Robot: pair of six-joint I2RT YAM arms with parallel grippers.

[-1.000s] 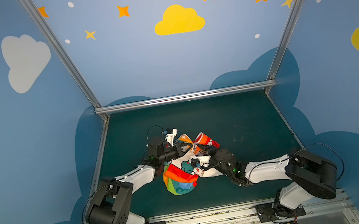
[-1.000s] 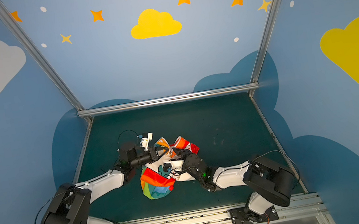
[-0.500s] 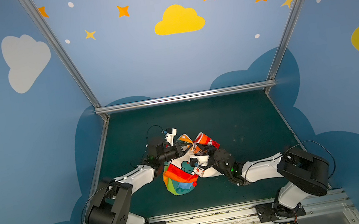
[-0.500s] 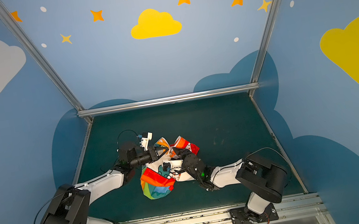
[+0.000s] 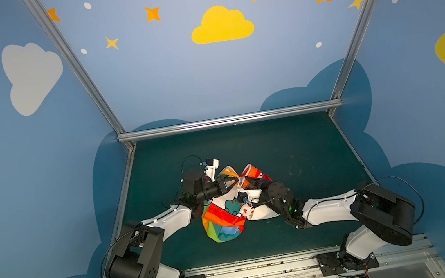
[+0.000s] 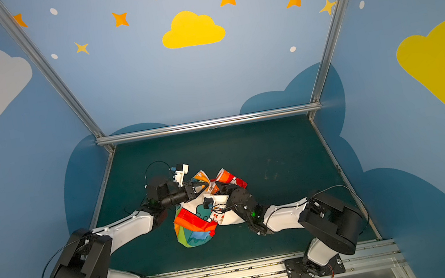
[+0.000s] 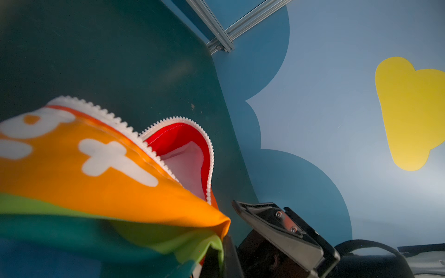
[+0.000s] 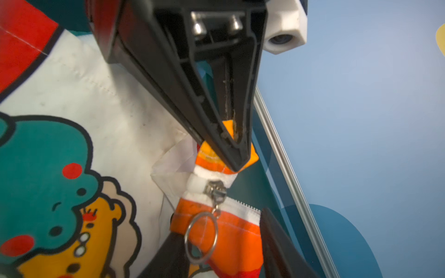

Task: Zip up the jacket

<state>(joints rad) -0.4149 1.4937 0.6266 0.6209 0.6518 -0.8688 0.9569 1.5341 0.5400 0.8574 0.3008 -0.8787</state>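
**While one corner is clamped, the ring pull hangs between parted fingers**

Where the green desk [image 5: 278, 151] is shown in both top views, the jacket [image 5: 223, 222] is seen bunched just toward 6 o'clock from the centre. Its rainbow outside is heaped at the 6 o'clock end. The left hand [image 5: 233, 182] is extended from 8 o'clock and is clamped on fabric at the heap's 12 o'clock edge. In the right wrist view the left hand is seen from close by, and its tips are closed tight on a small orange corner just beside the metal slider [image 8: 215, 190]. Beneath the slider the ring pull [image 8: 201, 237] is hung against an orange strip of the jacket.

The right hand [image 8: 221, 248] is extended from 4 o'clock. Its fingers [image 8: 168, 255] are held partly apart, one at each side of that strip, with the ring between them. Whether the strip is pressed cannot be told. The white part of the outside, printed with cartoon animals, is spread beside it. In the left wrist view the white zipper teeth [image 7: 154, 149] are seen apart, curving round a red-edged opening.
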